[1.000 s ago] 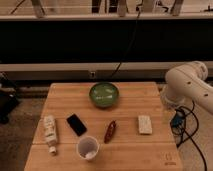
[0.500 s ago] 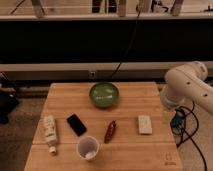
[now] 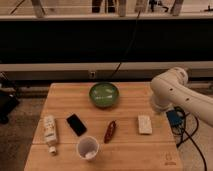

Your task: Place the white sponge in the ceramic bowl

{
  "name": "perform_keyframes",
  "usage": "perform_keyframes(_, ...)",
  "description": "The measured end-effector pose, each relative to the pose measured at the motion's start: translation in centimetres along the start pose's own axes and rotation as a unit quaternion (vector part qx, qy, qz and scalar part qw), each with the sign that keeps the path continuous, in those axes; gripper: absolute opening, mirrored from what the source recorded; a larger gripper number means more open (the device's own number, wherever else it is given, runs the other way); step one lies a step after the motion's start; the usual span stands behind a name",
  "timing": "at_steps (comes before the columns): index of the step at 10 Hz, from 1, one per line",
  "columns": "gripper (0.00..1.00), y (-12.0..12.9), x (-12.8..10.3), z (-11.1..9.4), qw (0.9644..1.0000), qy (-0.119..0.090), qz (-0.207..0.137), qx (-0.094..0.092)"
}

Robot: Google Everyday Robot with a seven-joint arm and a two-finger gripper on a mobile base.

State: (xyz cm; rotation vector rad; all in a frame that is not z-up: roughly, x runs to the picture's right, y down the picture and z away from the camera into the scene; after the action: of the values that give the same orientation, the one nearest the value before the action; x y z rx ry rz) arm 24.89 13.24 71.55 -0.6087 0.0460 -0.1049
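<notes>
The white sponge [image 3: 144, 124] lies flat on the right side of the wooden table [image 3: 65, 100]. The ceramic bowl [image 3: 104, 94], dark green and round, stands at the back middle of the table, well left of the sponge. My white arm bends in from the right. Its gripper [image 3: 158, 110] hangs over the table's right edge, just above and to the right of the sponge, not touching it. Nothing is held in it.
A cream tube-like bottle [image 3: 49, 131] lies at the front left, with a black phone-like slab [image 3: 76, 124] beside it. A white cup [image 3: 87, 147] stands at the front, and a small dark red object [image 3: 110, 131] lies between cup and sponge. Cables hang off the table's right.
</notes>
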Motion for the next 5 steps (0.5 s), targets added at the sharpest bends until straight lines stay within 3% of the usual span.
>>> perform_keyframes(5, 0.8, 0.2, -2.7, 4.5, 0.9975, 0.012, -0.068, -0.013)
